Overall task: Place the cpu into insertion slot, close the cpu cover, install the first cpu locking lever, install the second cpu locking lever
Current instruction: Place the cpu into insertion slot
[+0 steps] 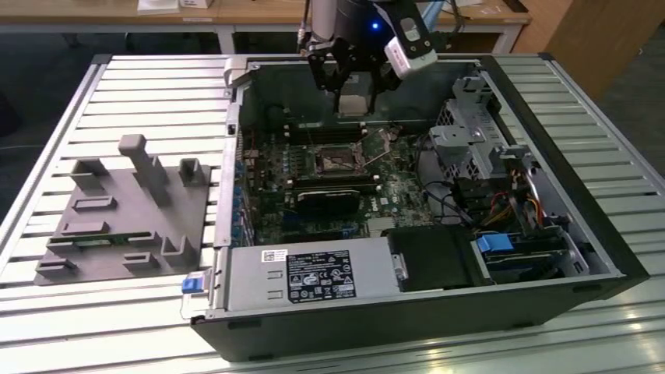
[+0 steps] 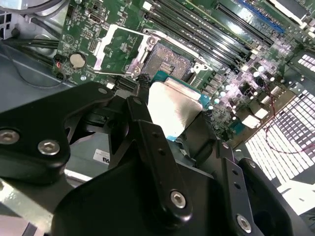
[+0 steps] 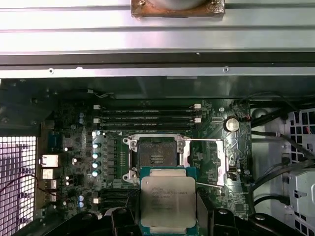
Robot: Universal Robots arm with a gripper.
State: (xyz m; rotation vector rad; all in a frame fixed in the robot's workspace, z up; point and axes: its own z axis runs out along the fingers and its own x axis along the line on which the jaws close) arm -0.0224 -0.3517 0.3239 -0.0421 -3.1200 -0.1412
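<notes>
The hand [image 1: 353, 87] hangs over the open computer case [image 1: 582, 257] on the slatted bench [image 1: 156, 86], and it's clamped shut on the cpu [image 1: 354, 105]. The black fingers [image 2: 150, 137] pinch opposite edges, so the silvery top faces up and the underside is left free. That's a sensible hold for a part that has to drop in flat.

In both wrist views the cpu is apart from the insertion slot [image 3: 156, 156], not touching it. In the first wrist view it overlaps the socket's near rim, so I'd judge it offset rather than centred.

The socket sits bare with its dark centre exposed. The cpu cover [image 3: 204, 160] looks swung open just beside it, which leaves the way in clear, though that frame is glary and I can't be sure where it hinges.

The locking levers are thin rods, hard to trace against the board. The picture's edge cuts off the chip's near side, and the exact contact at the fingertips is hidden behind it.
</notes>
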